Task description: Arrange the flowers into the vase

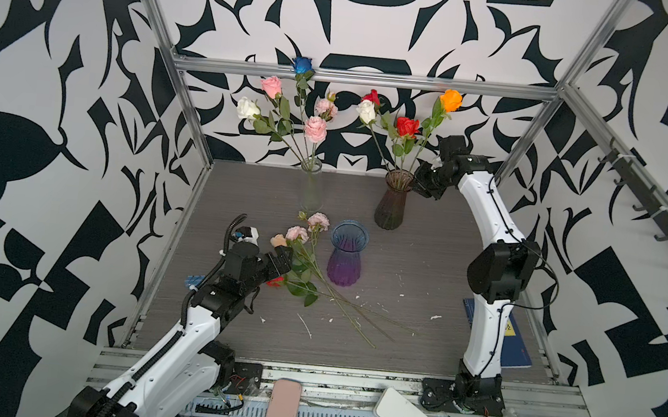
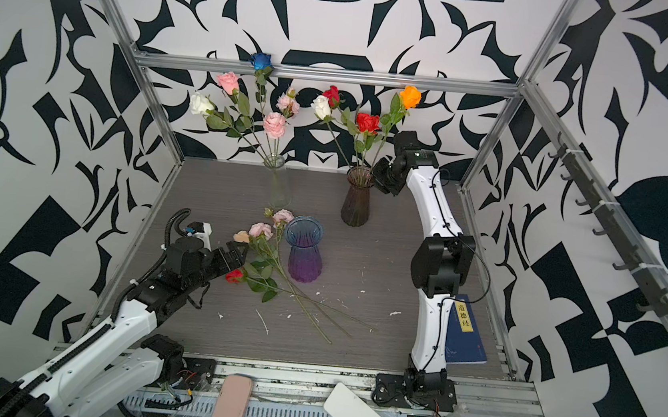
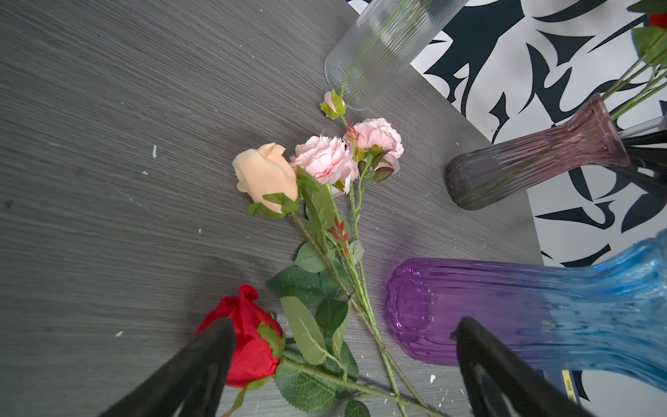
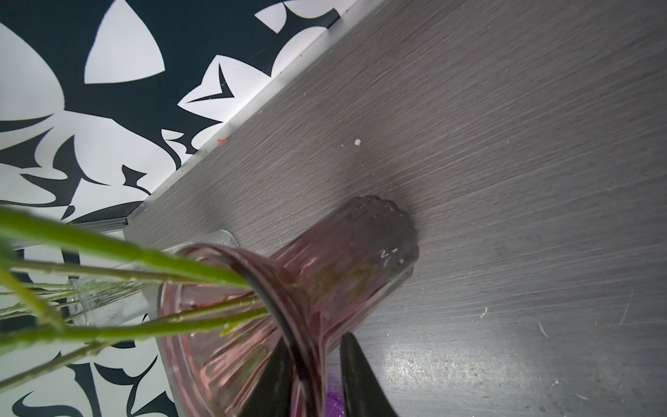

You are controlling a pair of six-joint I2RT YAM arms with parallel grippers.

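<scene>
Writing: blue book [image 2: 466, 339] at worktop [image 1: 414, 263] 4 o'clock, yellow label [image 2: 463, 316] read as 道德经.
Left jaws: spread wide, nothing held, poised above red rose [image 3: 249, 346] head.
Right jaws: set close, astride rim of smoky vase [image 1: 391, 206] at 1 o'clock; pinch on glass cannot be told.
Task items: loose flowers [image 1: 297, 234] laid at worktop centre, at 9 o'clock of blue-purple vase [image 1: 345, 256]; other flowers [image 1: 315, 128] stood in clear vase [image 1: 311, 190] at 11 o'clock and in smoky vase.
</scene>
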